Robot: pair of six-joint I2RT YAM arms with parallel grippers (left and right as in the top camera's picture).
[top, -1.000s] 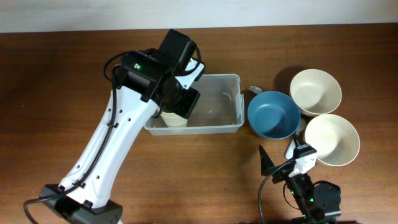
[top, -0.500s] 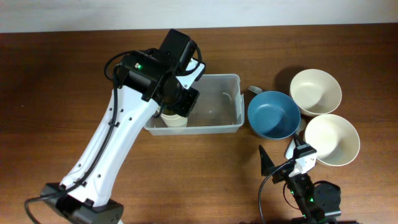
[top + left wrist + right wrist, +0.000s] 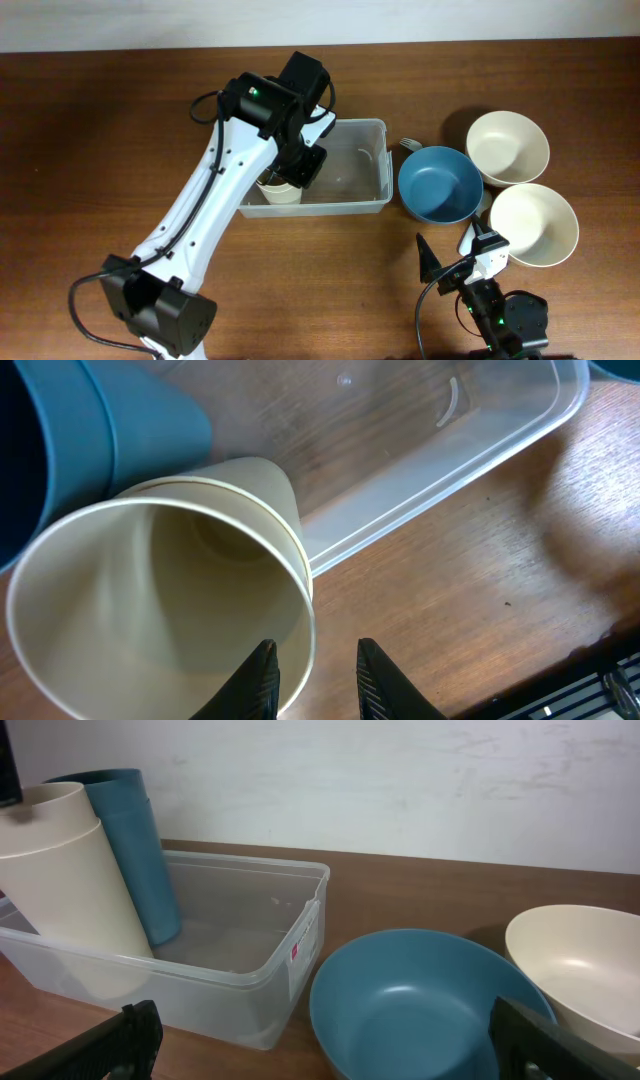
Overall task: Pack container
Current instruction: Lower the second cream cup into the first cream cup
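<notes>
The clear container (image 3: 365, 165) (image 3: 450, 450) (image 3: 250, 980) lies mid-table. At its left end stands a cream cup (image 3: 280, 192) (image 3: 160, 610) (image 3: 60, 870), with a blue cup (image 3: 100, 430) (image 3: 140, 850) upright right behind it. My left gripper (image 3: 295, 165) (image 3: 318, 680) hovers over the cream cup, its fingers narrowly apart astride the cup's rim, one inside and one outside, with a gap still showing at the outer finger. My right gripper (image 3: 455, 255) (image 3: 330, 1040) rests wide open near the front edge, facing the blue bowl and holding nothing.
A blue bowl (image 3: 440, 184) (image 3: 430, 1000) sits just right of the container. Two cream bowls (image 3: 508, 146) (image 3: 534, 224) stand further right. A utensil tip (image 3: 410, 143) pokes out behind the blue bowl. The right half of the container holds nothing.
The left arm has swung its elbow right and the gripper has come down slightly above the cup, its fingers narrowing. The cream cup and right arm have stayed put.
</notes>
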